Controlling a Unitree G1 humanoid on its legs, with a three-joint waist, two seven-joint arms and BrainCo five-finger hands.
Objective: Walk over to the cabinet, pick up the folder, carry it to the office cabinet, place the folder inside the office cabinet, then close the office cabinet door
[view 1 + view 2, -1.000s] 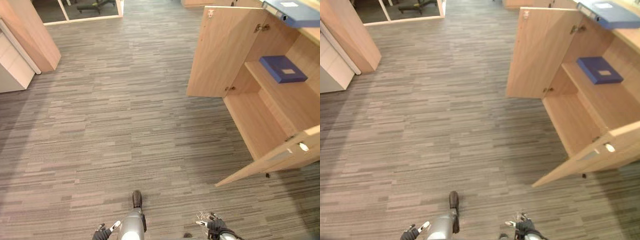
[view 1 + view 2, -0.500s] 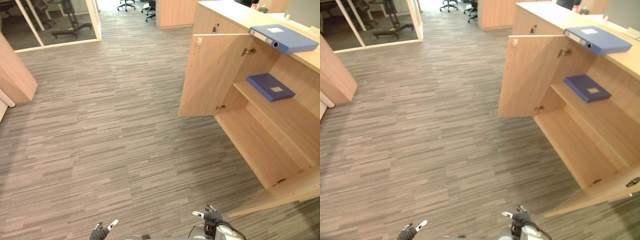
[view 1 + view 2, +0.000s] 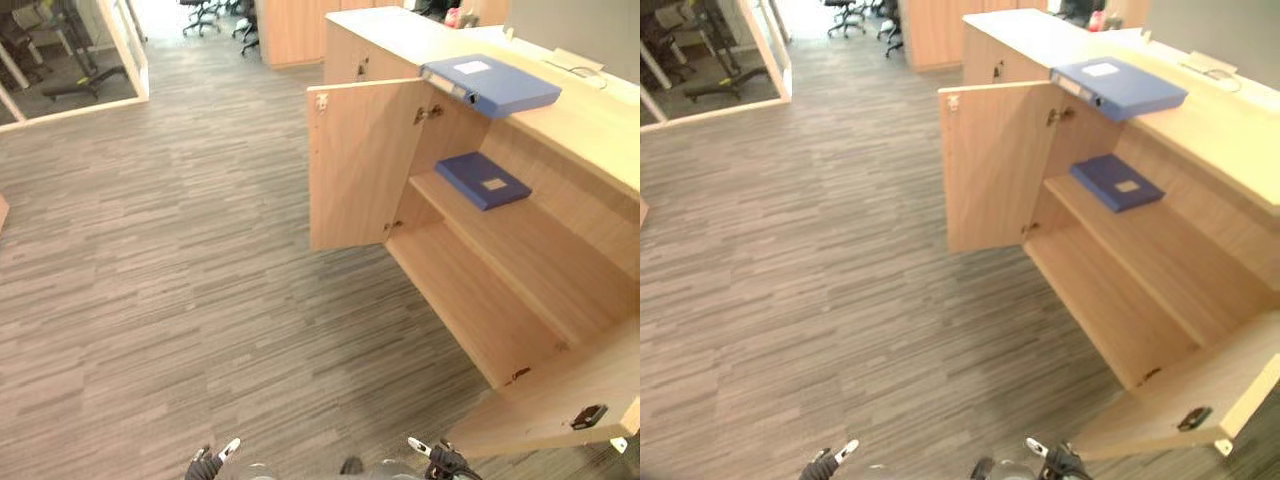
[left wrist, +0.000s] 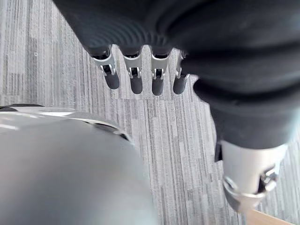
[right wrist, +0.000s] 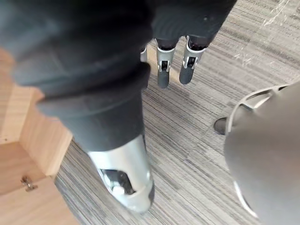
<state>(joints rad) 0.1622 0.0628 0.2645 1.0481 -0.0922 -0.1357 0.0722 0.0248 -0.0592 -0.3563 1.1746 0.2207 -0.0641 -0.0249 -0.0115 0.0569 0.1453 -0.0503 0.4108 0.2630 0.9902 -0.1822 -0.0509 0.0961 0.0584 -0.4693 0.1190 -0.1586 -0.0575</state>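
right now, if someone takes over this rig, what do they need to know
Left hand: open, empty, hanging low over the grey striped carpet.
Right hand: open, empty, low by the near door.
Light blue ring binder lies on top of the light wood cabinet. Darker blue flat folder lies on its upper shelf. Near door and far door both stand open.
Done: robot is close to the cabinet; nothing picked up.
Left: grasp the folder, probably the binder on top, place it inside the office cabinet, close the door.
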